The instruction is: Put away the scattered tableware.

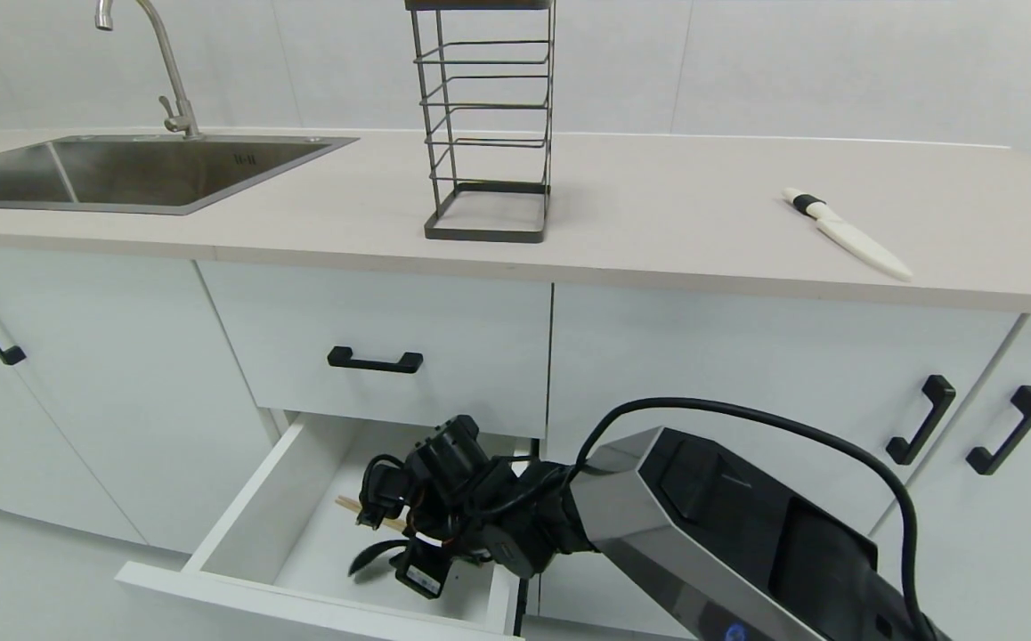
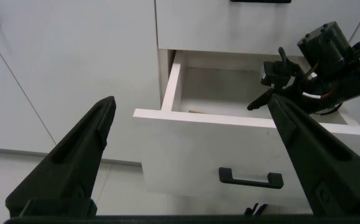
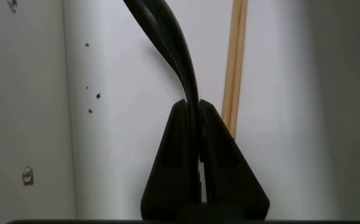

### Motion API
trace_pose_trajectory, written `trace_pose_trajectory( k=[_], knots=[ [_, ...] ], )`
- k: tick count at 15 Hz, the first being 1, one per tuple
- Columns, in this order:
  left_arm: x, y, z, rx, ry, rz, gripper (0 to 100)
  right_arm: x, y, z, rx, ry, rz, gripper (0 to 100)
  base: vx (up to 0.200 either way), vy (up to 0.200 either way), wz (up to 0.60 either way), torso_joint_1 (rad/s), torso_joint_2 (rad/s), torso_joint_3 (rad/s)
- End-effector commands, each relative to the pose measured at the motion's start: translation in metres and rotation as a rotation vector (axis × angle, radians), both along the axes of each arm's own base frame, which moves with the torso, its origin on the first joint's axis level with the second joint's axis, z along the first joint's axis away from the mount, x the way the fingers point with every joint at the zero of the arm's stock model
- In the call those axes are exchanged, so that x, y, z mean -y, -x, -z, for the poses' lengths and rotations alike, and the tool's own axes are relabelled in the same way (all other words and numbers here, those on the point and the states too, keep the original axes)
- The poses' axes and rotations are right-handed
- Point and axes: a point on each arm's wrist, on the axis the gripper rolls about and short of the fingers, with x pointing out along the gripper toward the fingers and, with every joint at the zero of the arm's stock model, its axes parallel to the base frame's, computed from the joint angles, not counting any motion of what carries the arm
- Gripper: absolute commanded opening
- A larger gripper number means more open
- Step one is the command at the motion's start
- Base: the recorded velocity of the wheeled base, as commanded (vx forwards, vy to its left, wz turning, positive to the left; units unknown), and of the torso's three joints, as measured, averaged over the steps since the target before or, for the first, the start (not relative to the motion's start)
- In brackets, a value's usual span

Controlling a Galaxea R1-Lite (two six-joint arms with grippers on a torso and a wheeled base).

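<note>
The right gripper (image 1: 395, 534) is positioned inside the open white lower drawer (image 1: 239, 507), below the countertop edge. Its jaws are partly open around the slender handle of a black plastic spoon (image 3: 164, 37); in the right wrist view the handle emerges from between the two fingertips and curves away over the white drawer floor. In the head view the spoon's bowl end hangs just below the gripper, near the drawer front. A pair of light wooden chopsticks (image 3: 235, 56) lies flat on the drawer floor just beside the handle, running roughly parallel to it.

The left gripper (image 2: 191, 106) hangs outside the drawer, facing its front panel, jaws spread wide and holding nothing.

On the beige countertop (image 1: 658, 205), a white knife with a black band (image 1: 847, 233) lies flat, well apart from a dark wire rack (image 1: 487, 125) standing upright.
</note>
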Motion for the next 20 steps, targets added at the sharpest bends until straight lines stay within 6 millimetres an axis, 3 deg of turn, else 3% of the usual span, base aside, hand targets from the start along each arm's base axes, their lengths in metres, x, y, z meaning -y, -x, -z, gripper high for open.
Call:
trace_pose_trajectory(
  k=[1, 5, 9, 12, 15, 20],
  knots=[
    [0.000, 0.000, 0.000, 0.000, 0.000, 0.000, 100, 0.000, 0.000, 0.001, -0.002, 0.000, -0.001, 100, 0.000, 0.000, 0.00, 0.000, 0.00, 0.000],
    [0.000, 0.000, 0.000, -0.002, 0.000, 0.000, 100, -0.001, 0.000, -0.010, 0.011, -0.014, -0.001, 100, 0.000, 0.000, 0.00, 0.000, 0.00, 0.000],
    [0.000, 0.000, 0.000, 0.000, 0.000, 0.000, 100, -0.007, 0.011, -0.072, 0.078, -0.099, -0.019, 100, 0.000, 0.000, 0.00, 0.000, 0.00, 0.000],
    [0.000, 0.000, 0.000, 0.000, 0.000, 0.000, 100, -0.001, 0.026, -0.107, 0.097, -0.126, -0.036, 100, 0.000, 0.000, 0.00, 0.000, 0.00, 0.000],
    [0.000, 0.000, 0.000, 0.000, 0.000, 0.000, 100, 0.016, 0.054, -0.154, 0.132, -0.154, -0.039, 100, 0.000, 0.000, 0.00, 0.000, 0.00, 0.000],
    [0.000, 0.000, 0.000, 0.000, 0.000, 0.000, 100, 0.068, 0.096, -0.200, 0.190, -0.224, -0.030, 100, 0.000, 0.000, 0.00, 0.000, 0.00, 0.000]
  ],
)
